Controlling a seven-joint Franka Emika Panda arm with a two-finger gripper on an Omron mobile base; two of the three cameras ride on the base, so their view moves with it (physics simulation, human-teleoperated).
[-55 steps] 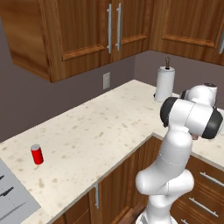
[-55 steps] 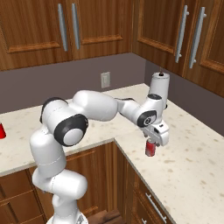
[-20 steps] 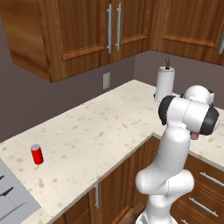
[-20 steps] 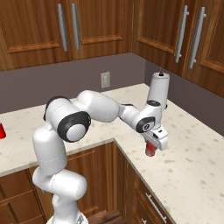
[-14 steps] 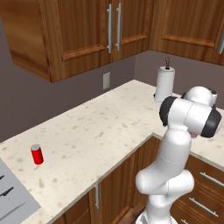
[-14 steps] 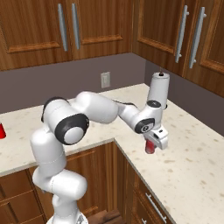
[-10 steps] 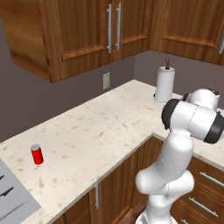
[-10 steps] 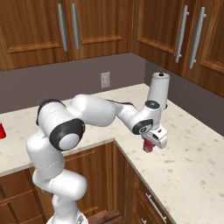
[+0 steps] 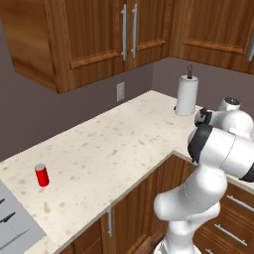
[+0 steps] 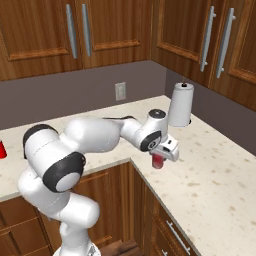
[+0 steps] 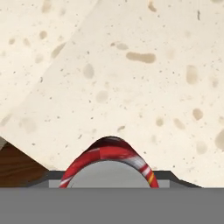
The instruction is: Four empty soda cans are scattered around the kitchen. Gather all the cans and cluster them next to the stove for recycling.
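Observation:
My gripper [image 10: 162, 154] is shut on a red soda can [image 10: 159, 161] and holds it just over the counter's inner corner. Looking down from the hand, the can's red-and-white rim and silvery top [image 11: 109, 162] sit between my fingers, with speckled counter beyond. A second red soda can [image 9: 42, 174] stands far to the left on the counter, close to the silver-grey stove [image 9: 15, 225] at the lower left corner. That can shows again as a red sliver [image 10: 2, 149] at the left edge of the right base view.
A white paper towel roll [image 10: 180, 105] stands upright at the back of the counter corner, just behind my hand; it is also in the left base view [image 9: 187, 95]. Wooden wall cabinets hang above, and drawers [image 10: 172, 232] lie below the counter edge.
My hand has carried the red can a little to the left and slightly up along the counter edge, and the elbow has swung. The can by the stove has not moved.

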